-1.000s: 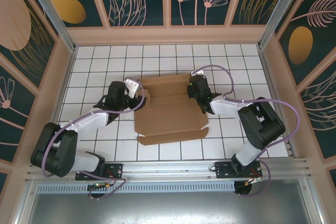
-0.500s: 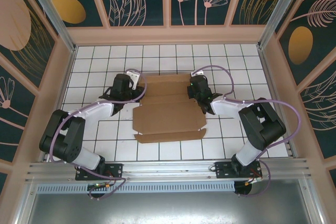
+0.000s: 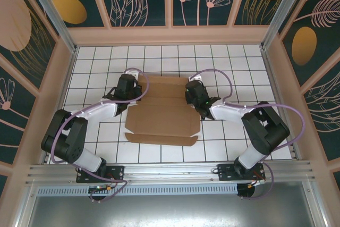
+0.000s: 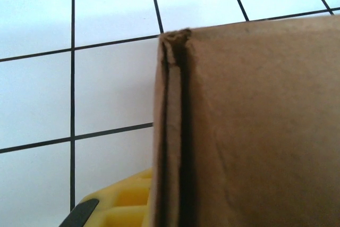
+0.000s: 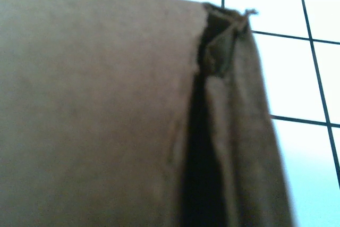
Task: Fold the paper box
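L arm (image 3: 98, 111) & R arm (image 3: 229, 111): black joint housings, white link shells, black base plates (image 3: 101, 174). Lilac cable (image 3: 212, 69) loops along each. Left finger pad (image 4: 125, 206) yellow w/ moulded recesses.

Right wrist view: box (image 5: 95, 120) blurred, cut off left and below. Left wrist view: its wall hides most of a yellow pad (image 4: 122, 208).

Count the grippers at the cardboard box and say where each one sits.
2. The left gripper is at the far-left side wall of the paper box; the right gripper is at its far-right side wall.
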`<control>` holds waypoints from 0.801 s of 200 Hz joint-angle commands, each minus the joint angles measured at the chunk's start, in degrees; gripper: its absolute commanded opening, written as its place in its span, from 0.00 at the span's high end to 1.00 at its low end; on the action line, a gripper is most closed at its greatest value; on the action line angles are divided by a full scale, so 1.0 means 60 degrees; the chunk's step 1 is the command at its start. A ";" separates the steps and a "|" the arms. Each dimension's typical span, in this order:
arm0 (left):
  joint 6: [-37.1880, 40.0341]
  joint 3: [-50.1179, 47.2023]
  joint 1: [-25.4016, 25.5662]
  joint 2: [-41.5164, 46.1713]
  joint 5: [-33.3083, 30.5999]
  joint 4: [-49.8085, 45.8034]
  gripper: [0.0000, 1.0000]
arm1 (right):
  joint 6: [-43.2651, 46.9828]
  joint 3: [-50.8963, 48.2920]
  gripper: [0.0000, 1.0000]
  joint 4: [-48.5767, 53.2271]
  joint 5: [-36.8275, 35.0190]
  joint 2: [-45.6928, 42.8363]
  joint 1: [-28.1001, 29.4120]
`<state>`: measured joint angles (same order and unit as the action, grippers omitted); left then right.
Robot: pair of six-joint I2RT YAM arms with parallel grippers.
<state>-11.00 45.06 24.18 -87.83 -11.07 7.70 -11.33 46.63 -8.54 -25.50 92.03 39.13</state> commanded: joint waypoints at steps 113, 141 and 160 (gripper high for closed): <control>-0.1913 -0.0671 0.0437 -0.0073 -0.0969 0.1011 0.86 | -0.2624 0.0954 1.00 0.2227 -0.2729 0.0953 0.0649; -0.2106 -0.1170 0.0437 0.0143 -0.0547 0.1634 0.84 | -0.2001 0.0115 1.00 0.0891 -0.1648 0.0587 0.0430; -0.2206 -0.1236 0.0437 0.0202 -0.0617 0.1522 0.74 | -0.1811 -0.0120 0.99 0.0516 -0.1215 0.0421 0.0319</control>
<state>-21.21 39.64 27.38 -87.26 -15.88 16.75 -23.79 49.56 -4.45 -36.01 95.18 43.27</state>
